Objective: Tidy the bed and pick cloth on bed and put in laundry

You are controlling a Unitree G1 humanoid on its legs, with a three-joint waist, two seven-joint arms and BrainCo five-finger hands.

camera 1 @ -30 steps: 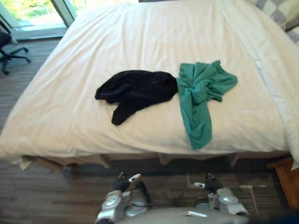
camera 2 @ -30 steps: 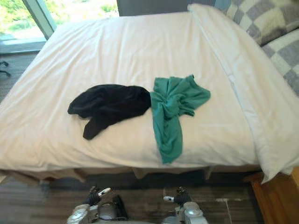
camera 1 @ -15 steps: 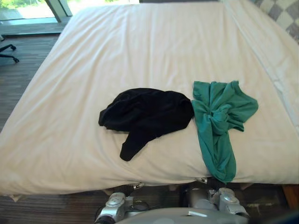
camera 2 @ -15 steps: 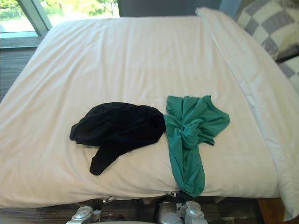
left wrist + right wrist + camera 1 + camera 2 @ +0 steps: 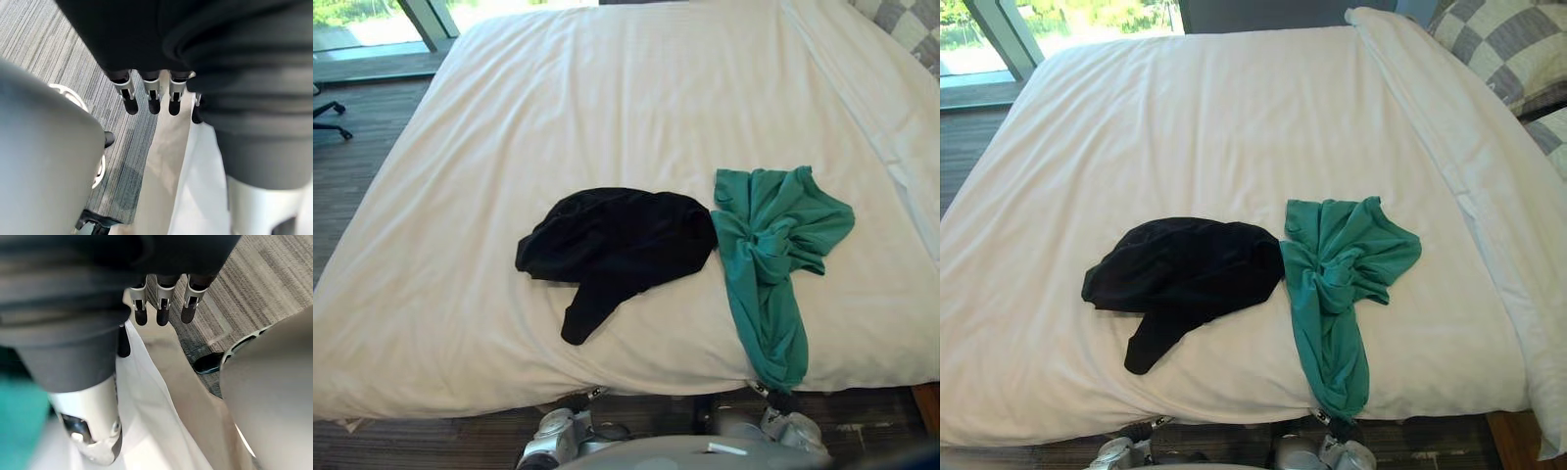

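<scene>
Lying on the white bed [image 5: 607, 88] are two cloths, both close to its near edge. The black cloth [image 5: 617, 240] sits in a crumpled heap at the middle, one narrow end trailing toward the edge. Just beside it, on the robot's right, the green cloth [image 5: 769, 255] is bunched and twisted at its middle; the two meet where the black heap's right side reaches the green knot. The green cloth's long lower end runs down over the bed's edge and hangs a little past it.

Both hands are low, below that edge, apart from either cloth. The left hand [image 5: 152, 90] hangs over the striped floor [image 5: 58, 49] beside the sheet's hanging side, under the stretch of edge below the black cloth. Its fingers [image 5: 126, 90] are straight and loose — they hold nothing. The right hand [image 5: 164, 303] hangs just under the green cloth's dangling end. Its fingers [image 5: 191, 301] are likewise straight and empty, pointing down along the sheet, with a blur of green showing at the side of its wrist view.

Along the bed's right side the white cover lies folded into a long band [image 5: 1449, 127], and a grey-and-cream checked pillow [image 5: 1494, 44] lies at the far right corner.
</scene>
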